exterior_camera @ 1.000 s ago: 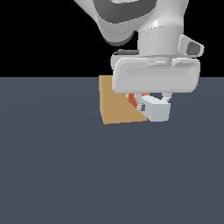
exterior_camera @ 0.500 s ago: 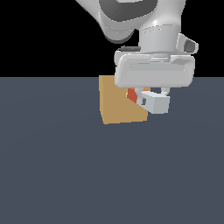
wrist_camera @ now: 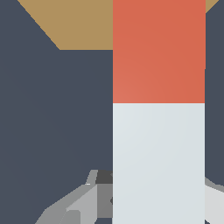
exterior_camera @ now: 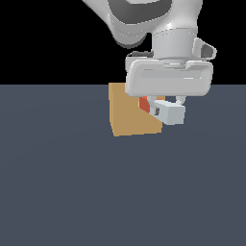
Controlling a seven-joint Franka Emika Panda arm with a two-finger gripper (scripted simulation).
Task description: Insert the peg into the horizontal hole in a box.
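The peg (exterior_camera: 170, 114) is held level above the floor, its pale end toward the camera and its orange-red end (exterior_camera: 144, 103) against the tan box (exterior_camera: 127, 115). My gripper (exterior_camera: 161, 106) is shut on the peg's pale part, under the white hand. In the wrist view the peg (wrist_camera: 158, 157) runs from my fingers (wrist_camera: 83, 203) to the box (wrist_camera: 83, 24), with the orange-red end (wrist_camera: 158, 52) overlapping the box. The hole is hidden behind the peg and hand.
The box stands on a dark grey-blue floor (exterior_camera: 62, 182) that fills the lower part of the exterior view. Beyond the floor's far edge there is only black background.
My hand has risen slightly, carrying the peg. The orange-red end still shows beside the box.
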